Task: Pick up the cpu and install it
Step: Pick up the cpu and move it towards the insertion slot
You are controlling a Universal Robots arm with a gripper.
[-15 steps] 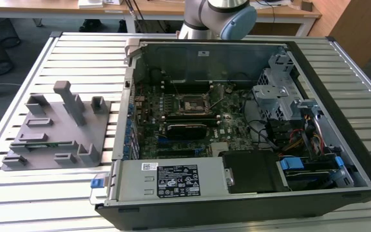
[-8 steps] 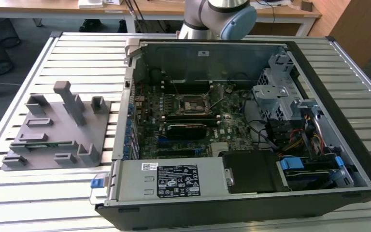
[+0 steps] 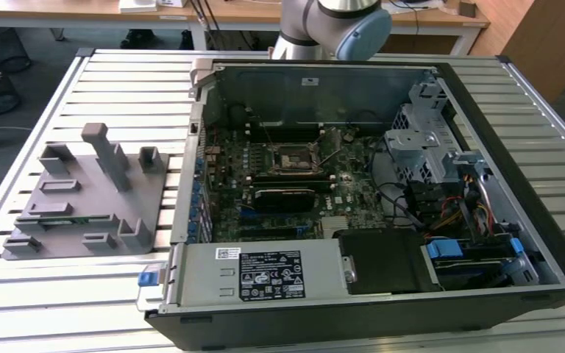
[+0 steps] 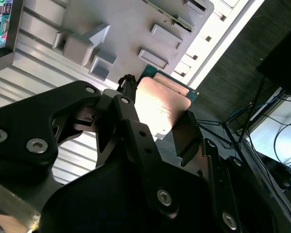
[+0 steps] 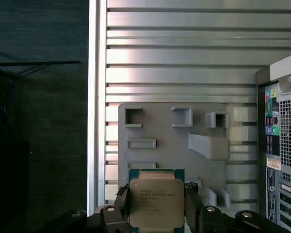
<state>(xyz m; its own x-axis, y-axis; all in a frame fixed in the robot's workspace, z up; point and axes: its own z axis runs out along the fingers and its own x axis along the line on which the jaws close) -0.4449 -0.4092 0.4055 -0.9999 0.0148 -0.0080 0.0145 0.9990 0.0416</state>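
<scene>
Cpu: you have the cpu (image 5: 156, 202) held in the gripper (image 5: 156, 209), as both wrist views show; its pale metal top faces the first wrist view, with a green border along one side
Jaws: closed in on the cpu, pinching it by two opposite edges; one dark finger (image 4: 128, 99) sits on each side
Position: the cpu hangs over one edge of the grey fixture (image 5: 169, 145), lifted off it, with the slatted table (image 5: 184, 48) underneath
Fixture: it lies flat on the table, on the exterior view's left; raised blocks and open pockets cover its top
Case: the open computer case (image 3: 518, 147) lies just beside the fixture, on the exterior view's right; you can look straight down onto its green board
Socket: the dark square socket (image 3: 293, 158) sits near the middle of that board, well apart from the fixture
Arm: the arm (image 3: 332, 26) rises behind the far wall of the case
</scene>
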